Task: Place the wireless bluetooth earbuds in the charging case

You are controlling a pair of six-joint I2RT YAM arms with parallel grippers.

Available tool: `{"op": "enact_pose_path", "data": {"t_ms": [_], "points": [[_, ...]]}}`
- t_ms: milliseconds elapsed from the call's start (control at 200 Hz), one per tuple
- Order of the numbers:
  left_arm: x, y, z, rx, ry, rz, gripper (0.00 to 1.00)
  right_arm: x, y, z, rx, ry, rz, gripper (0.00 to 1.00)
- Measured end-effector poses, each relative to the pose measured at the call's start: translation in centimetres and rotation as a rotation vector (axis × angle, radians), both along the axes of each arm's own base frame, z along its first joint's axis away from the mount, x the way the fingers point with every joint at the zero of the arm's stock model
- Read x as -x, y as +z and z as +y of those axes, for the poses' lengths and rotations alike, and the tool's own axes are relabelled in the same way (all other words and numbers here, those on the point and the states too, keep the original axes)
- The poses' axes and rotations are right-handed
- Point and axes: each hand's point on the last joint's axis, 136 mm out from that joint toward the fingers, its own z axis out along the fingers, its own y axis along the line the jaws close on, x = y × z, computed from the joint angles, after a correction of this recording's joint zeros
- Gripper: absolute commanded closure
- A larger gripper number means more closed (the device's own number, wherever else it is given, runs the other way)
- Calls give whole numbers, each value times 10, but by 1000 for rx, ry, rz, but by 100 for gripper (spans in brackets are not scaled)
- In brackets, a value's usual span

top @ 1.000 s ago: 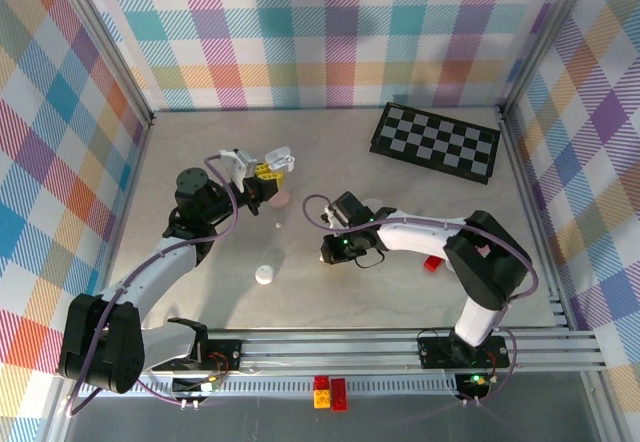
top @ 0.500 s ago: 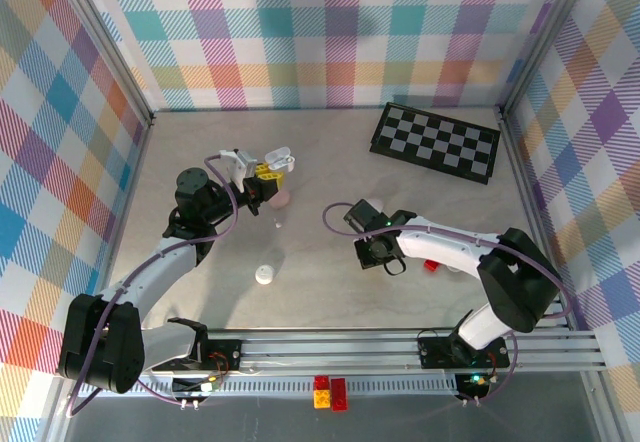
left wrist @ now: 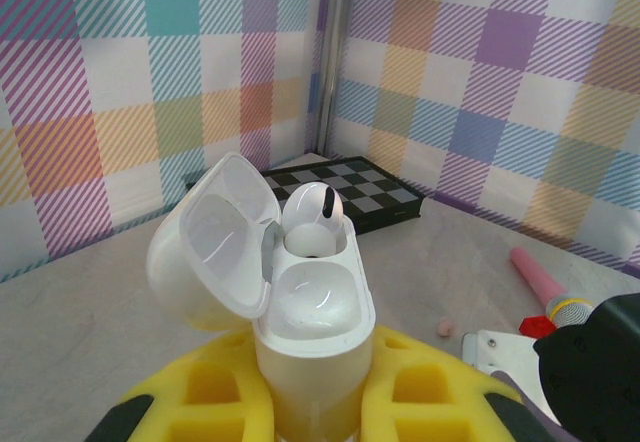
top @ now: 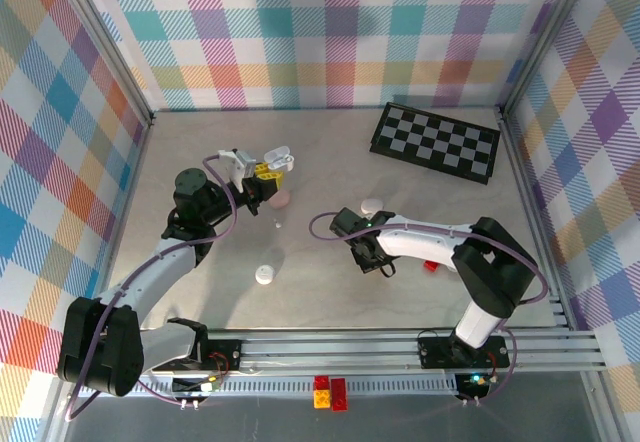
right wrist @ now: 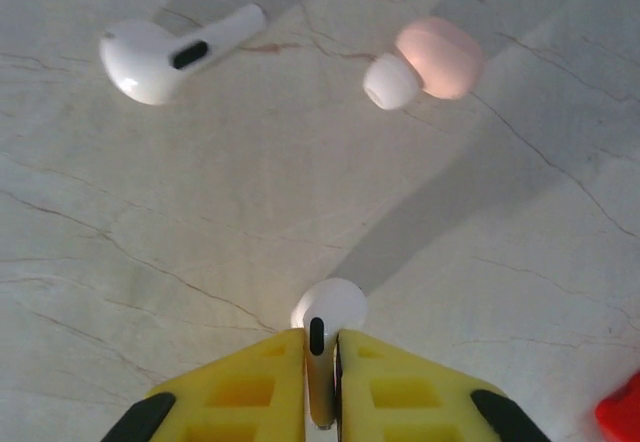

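Left wrist view places the left gripper (left wrist: 310, 402) at the bottom centre of the frame, its yellow fingers clenched on a glossy white pebble-shaped charging case (left wrist: 315, 307) that stands upright with its hinged lid (left wrist: 213, 237) swung open to the left. One white earbud with a dark mark (left wrist: 312, 224) sits in the case's far socket, while the near socket shows its shiny hollow. Behind the case, a black-and-white chequered board (left wrist: 360, 190) lies on the pale stone-patterned tabletop (left wrist: 120, 292) near the plaid wall. In the right wrist view, the right gripper (right wrist: 320, 377) at bottom centre pinches the stem of a small white earbud (right wrist: 328, 312), whose rounded head pokes out just past the fingertips; whether it touches the tabletop cannot be told. At upper left of that frame, a loose white short-stemmed earbud (right wrist: 165, 54) lies on its side. At upper right, well apart from it, lies a pale pink earbud with a white tip (right wrist: 430, 62). A red block (right wrist: 625, 412) cuts into the lower right corner.
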Motion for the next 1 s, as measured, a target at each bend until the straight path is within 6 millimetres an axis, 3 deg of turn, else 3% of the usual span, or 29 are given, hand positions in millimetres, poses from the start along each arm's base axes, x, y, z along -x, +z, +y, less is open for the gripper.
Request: {"op": "enact_pose_path", "data": {"t_ms": [80, 310, 500, 615, 795, 1000], "points": [[0, 0, 0, 0, 0, 0, 100, 0, -1, 11, -18, 18, 5, 71], [0, 0, 0, -1, 0, 0, 100, 8, -1, 25, -80, 33, 34, 56], [0, 0, 0, 0, -1, 0, 100, 4, 28, 24, -256, -13, -39, 46], [1, 0, 0, 3, -4, 1, 100, -5, 36, 13, -418, -80, -42, 48], [2, 1, -1, 9, -12, 4, 100, -23, 28, -5, -571, -133, 40, 54], [6, 4, 0, 14, -11, -6, 100, -25, 8, 6, -625, -90, 180, 54]]}}
